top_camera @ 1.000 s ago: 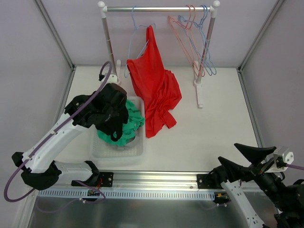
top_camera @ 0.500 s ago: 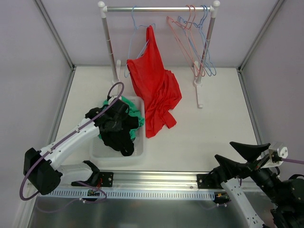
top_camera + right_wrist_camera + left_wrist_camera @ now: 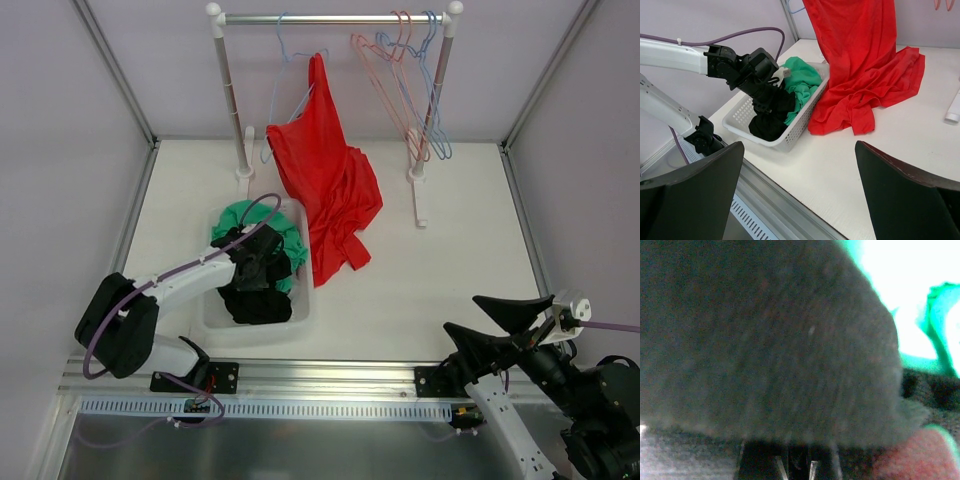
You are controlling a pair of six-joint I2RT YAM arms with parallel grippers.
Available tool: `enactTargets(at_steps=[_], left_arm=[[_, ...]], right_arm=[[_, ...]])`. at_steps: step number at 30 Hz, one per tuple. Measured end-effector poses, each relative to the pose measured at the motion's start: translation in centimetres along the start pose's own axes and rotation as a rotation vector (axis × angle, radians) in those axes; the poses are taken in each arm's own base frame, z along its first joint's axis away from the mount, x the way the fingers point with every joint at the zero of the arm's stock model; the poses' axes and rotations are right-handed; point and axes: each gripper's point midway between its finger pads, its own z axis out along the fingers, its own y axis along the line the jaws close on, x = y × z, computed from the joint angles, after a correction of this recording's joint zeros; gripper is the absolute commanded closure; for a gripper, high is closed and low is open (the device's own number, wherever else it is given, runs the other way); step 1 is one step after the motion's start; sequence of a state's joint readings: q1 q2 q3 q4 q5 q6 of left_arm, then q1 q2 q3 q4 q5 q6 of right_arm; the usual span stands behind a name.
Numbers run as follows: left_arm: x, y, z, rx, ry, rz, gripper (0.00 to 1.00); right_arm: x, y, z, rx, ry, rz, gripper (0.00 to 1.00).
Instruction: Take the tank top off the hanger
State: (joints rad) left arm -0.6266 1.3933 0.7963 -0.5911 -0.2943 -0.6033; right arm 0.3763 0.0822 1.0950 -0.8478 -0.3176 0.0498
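Red tank top (image 3: pixel 330 190) is on the light blue hanger (image 3: pixel 282 45), which hooks over the rail (image 3: pixel 340 18) left of centre. Only the upper strap region is up at the hanger. The body drapes down at a slant, and the lower part lies crumpled on the bench (image 3: pixel 440 270). In the right wrist view the crumpled hem sits right against the right-hand wall of the white basket (image 3: pixel 303 322); whether it actually touches I cannot tell.

Left arm reaches into the basket. Left fingers (image 3: pixel 262 265) are down among a black garment (image 3: pixel 255 305), with a green garment (image 3: pixel 240 215) bunched at the far end of the basket. The left wrist view is filled almost wholly by blurred dark fabric, with green at the upper right edge. From the right wrist view the black cloth rises in a bunch to the underside of this arm's tip. The fingers themselves are hidden by cloth, so I cannot tell whether they are closed on it or parted.

Right arm is at the near right corner of the bench, well apart from the tank top. Right fingers (image 3: pixel 500 310) are spread wide, nothing between them; bare bench shows in the gap in the right wrist view.

Pink and blue spare hangers (image 3: pixel 410 90) hang bare at the right end of the rail.
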Motion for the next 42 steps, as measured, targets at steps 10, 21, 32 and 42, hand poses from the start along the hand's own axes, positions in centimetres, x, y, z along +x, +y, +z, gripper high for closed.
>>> enactTargets(at_steps=[10, 21, 32, 42], left_arm=[[-1.8, 0.4, -4.6, 0.087, -0.121, -0.049, 0.33], [-8.6, 3.9, -16.9, 0.111, -0.4, -0.149, 0.01], [-11.2, 17.1, -21.2, -0.085, -0.545, -0.507, 0.01], [-5.8, 15.7, -23.8, 0.067, -0.717, -0.449, 0.01]], right_arm=[[-0.1, 0.3, 0.0, -0.014, -0.002, 0.001, 0.01], [-0.1, 0.1, 0.4, -0.007, 0.01, 0.011, 0.01], [1.4, -11.9, 5.1, 0.571, 0.342, -0.095, 0.01], [0.7, -14.1, 0.9, 0.745, 0.337, -0.192, 0.0]])
